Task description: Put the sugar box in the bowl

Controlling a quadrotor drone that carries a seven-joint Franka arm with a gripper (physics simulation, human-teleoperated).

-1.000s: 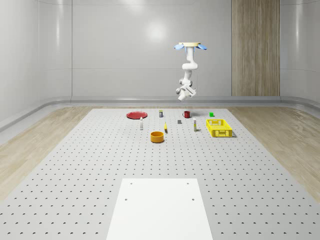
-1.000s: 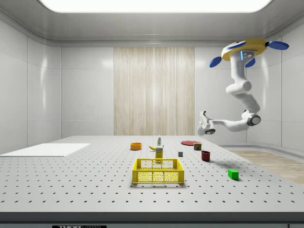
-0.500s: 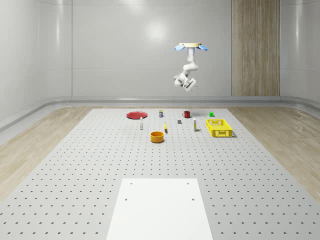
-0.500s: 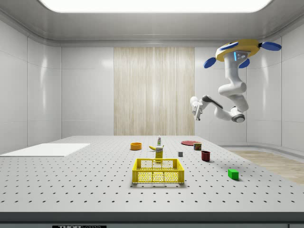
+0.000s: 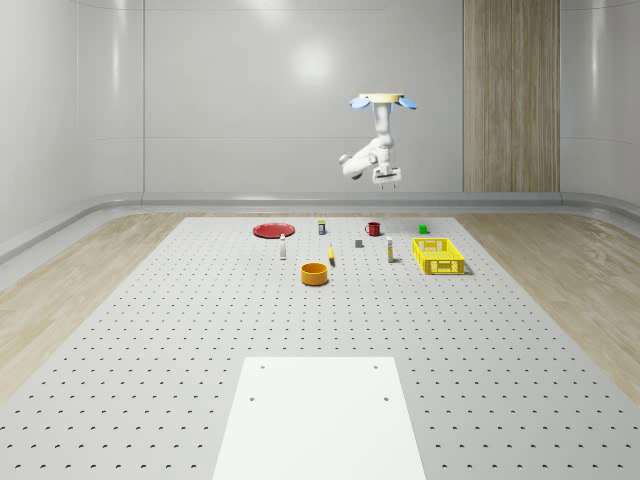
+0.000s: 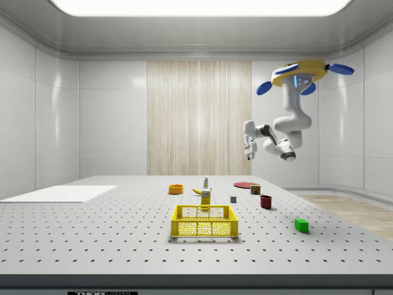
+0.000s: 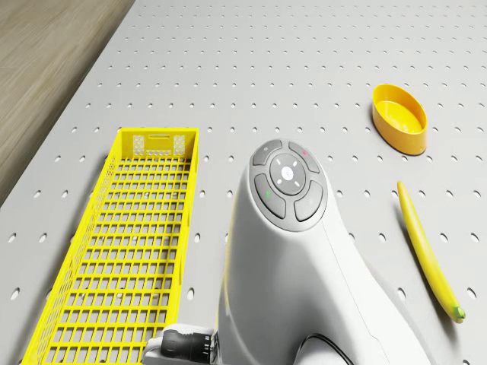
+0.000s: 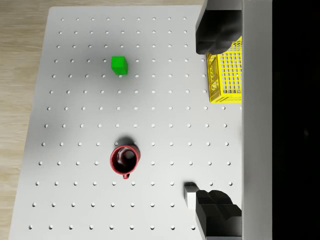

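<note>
The sugar box (image 5: 388,252) stands upright on the table just beside the yellow basket (image 5: 438,256); in the side view the sugar box (image 6: 206,196) rises behind the basket. The orange bowl (image 5: 315,273) sits apart from it, nearer the table's middle, and is also in the side view (image 6: 175,189) and the drone view (image 7: 399,118). The drone (image 5: 382,99) hovers high over the table's far part, above the red mug (image 8: 124,160). My gripper (image 8: 197,125) hangs far above the table, pointing down, open and empty. It is also in the side view (image 6: 248,153).
A banana (image 7: 430,255) lies between bowl and sugar box. A green cube (image 8: 119,65), a small grey block (image 5: 359,243), a white bottle (image 5: 283,248), a can (image 5: 321,227) and a red plate (image 5: 272,230) stand at the far end. A white sheet (image 5: 320,415) covers the near end.
The drone has drifted toward the side view's left. The arm has folded in, and the gripper has swung from pointing sideways to pointing down. Nothing on the table moved.
</note>
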